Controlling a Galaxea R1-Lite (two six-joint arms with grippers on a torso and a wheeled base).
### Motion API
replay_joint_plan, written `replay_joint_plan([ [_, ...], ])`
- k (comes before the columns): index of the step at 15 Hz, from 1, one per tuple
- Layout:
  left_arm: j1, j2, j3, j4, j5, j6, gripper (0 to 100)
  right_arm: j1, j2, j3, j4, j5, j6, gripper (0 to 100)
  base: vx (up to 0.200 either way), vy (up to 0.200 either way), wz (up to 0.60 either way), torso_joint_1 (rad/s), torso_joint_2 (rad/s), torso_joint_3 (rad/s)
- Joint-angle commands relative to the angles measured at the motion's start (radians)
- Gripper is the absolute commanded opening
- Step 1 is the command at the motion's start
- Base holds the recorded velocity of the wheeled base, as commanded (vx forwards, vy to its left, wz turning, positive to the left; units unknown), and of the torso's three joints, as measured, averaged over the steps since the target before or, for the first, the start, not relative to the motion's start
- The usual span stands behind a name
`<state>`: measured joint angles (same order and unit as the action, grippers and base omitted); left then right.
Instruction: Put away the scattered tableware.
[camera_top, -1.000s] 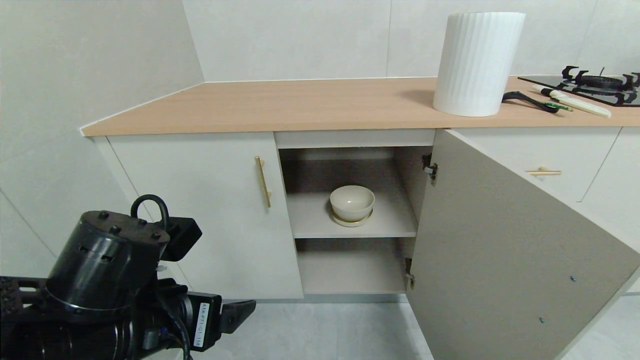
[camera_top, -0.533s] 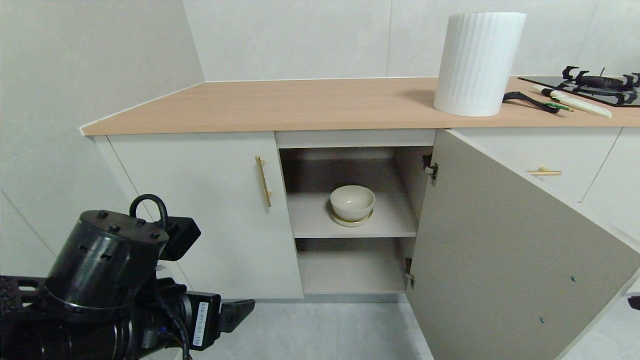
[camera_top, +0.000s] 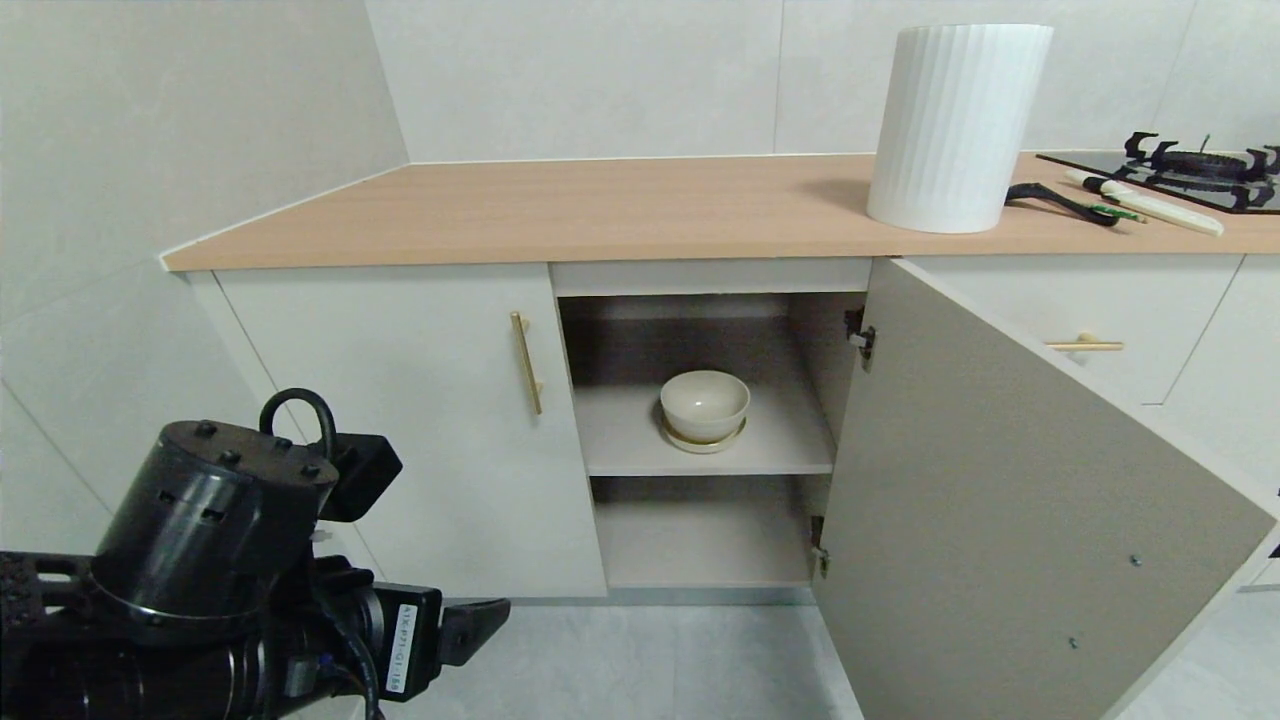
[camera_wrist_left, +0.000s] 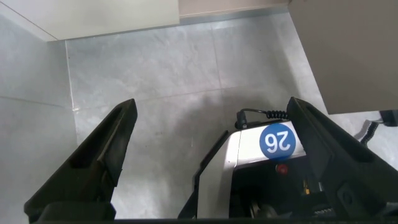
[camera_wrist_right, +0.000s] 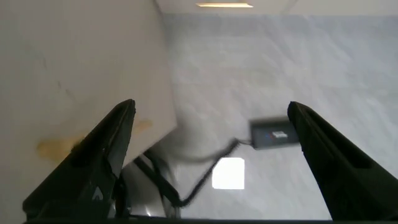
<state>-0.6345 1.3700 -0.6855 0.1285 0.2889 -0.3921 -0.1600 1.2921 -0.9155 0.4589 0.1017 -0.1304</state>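
Bowl (camera_top: 704, 403) sits on a plate (camera_top: 703, 444) on the cabinet's upper shelf (camera_top: 620, 440), with the door (camera_top: 1000, 500) standing open on the right. Your left claw (camera_wrist_left: 211, 106) hangs near left, low over the floor (camera_wrist_left: 155, 68), fingers spread and empty. It is well apart from the bowl, which lies farther in and to the right. Your right claw (camera_wrist_right: 211, 107) is spread wide too, holding nothing, just beside a pale panel (camera_wrist_right: 74, 62) with a gold handle (camera_wrist_right: 59, 147). Far right on the counter (camera_top: 550, 205), a black spoon (camera_top: 1060, 203) lies beside a white cylinder (camera_top: 955, 125).

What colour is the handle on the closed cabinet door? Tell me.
The handle is gold, clearest in the head view.
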Motion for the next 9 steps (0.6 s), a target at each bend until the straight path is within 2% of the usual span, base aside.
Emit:
replay_joint_plan([
  [1, -0.001, 0.001, 0.0, 0.0, 0.001, -0.001, 100, -0.003, 0.029, 0.017, -0.014, 0.006, 0.0, 100, 0.0, 0.0, 0.0, 0.0, 0.0, 0.0],
  [5, -0.001, 0.001, 0.0, 0.0, 0.001, -0.001, 100, -0.001, 0.038, 0.029, -0.026, 0.029, -0.001, 100, 0.0, 0.0, 0.0, 0.0, 0.0, 0.0],
  [9, -0.001, 0.001, -0.003, 0.0, 0.001, -0.001, 100, 0.005, 0.055, 0.029, -0.028, 0.035, -0.001, 100, -0.2, 0.0, 0.0, 0.008, 0.0, -0.002],
])
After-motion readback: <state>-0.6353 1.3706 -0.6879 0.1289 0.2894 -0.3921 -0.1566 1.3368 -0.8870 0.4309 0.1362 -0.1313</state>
